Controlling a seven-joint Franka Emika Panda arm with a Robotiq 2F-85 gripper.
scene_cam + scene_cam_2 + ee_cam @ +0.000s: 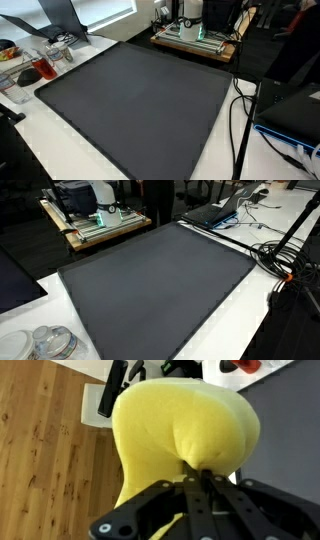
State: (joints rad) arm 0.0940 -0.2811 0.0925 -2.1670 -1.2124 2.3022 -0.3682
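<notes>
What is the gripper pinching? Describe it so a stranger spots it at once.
Find the wooden floor in the wrist view. In front of it the gripper is shut on a plump yellow plush thing. Nothing else in that view is yellow or soft.

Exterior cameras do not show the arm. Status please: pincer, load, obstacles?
Pincer shut on yellow soft thing. Thing pinched at a fold, fills middle of wrist view. Wood floor behind; no obstacle visible.
</notes>
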